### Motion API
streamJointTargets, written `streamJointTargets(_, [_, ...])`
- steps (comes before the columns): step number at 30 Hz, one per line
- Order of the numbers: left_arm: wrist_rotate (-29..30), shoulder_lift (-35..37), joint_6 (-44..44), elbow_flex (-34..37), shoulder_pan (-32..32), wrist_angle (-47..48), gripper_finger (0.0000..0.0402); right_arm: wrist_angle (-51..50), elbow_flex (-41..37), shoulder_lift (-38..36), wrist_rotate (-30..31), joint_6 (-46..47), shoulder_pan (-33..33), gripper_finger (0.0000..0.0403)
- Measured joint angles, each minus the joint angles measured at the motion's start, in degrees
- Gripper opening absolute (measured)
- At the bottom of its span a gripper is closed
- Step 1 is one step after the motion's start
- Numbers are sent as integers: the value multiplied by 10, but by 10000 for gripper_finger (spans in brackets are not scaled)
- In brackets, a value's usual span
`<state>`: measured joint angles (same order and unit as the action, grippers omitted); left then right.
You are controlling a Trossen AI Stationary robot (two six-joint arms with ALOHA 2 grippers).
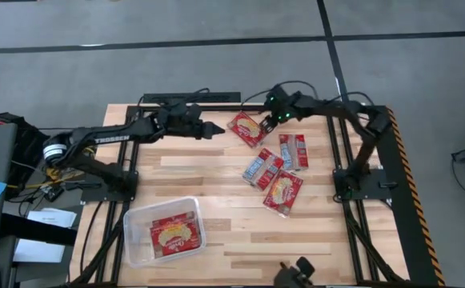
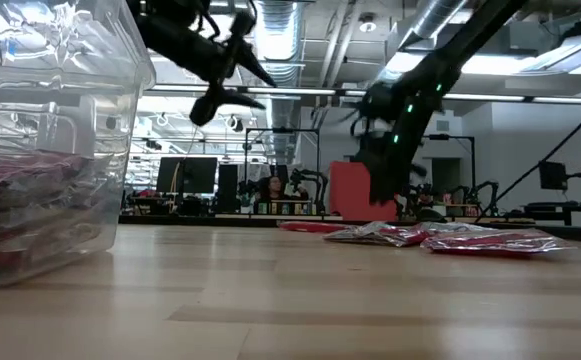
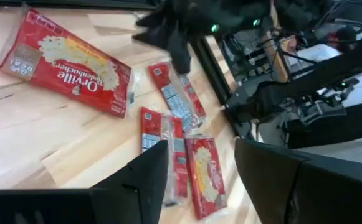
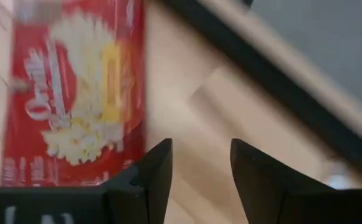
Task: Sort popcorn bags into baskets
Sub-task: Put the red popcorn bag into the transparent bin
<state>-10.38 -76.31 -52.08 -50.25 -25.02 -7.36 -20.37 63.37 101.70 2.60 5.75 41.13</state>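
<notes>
Four red popcorn bags lie flat on the wooden table: one at the far middle [image 1: 246,128] and three in a loose group toward the right [image 1: 294,150] [image 1: 262,168] [image 1: 283,192]. The clear plastic basket [image 1: 140,244] sits at the near left with red bags [image 1: 174,234] inside. My right gripper [image 1: 266,122] is open and low over the far bag's right edge; in its wrist view [image 4: 200,155] bare wood lies between the fingers, with the bag [image 4: 75,99] beside them. My left gripper [image 1: 212,128] is open [image 3: 199,155] in the air left of that bag [image 3: 68,59].
Black frame rails run along the table's far and right edges [image 1: 360,112]. The right arm's base [image 1: 348,188] stands near the grouped bags. Bare wood stretches between the basket and the bags [image 1: 224,200]. In the low view the basket wall [image 2: 40,150] fills the left.
</notes>
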Motion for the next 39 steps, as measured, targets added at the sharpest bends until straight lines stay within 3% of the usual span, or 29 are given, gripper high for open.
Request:
streamJointTargets(9, [0, -115, -21, 0, -11, -4, 218, 35, 2, 75, -12, 1, -81, 136])
streamJointTargets(15, [-60, -169, -22, 0, -26, -26, 222, 37, 13, 91, -65, -40, -149, 121])
streamJointTargets(18, [-57, -175, -22, 0, -33, -33, 222, 16, 16, 73, -89, -46, -181, 119])
streamJointTargets(23, [-2, -175, -34, 0, -34, -43, 222, 35, 23, 12, -63, -40, -203, 118])
streamJointTargets(29, [-23, -175, 13, 0, -48, -19, 222, 20, 21, -33, -91, -43, -199, 118])
streamJointTargets(33, [-35, -175, 46, 0, -61, 58, 222, 14, 20, -34, -107, -50, -210, 118])
streamJointTargets(39, [-25, -175, 87, 0, -67, 72, 222, 17, 21, -20, -109, -47, -228, 118])
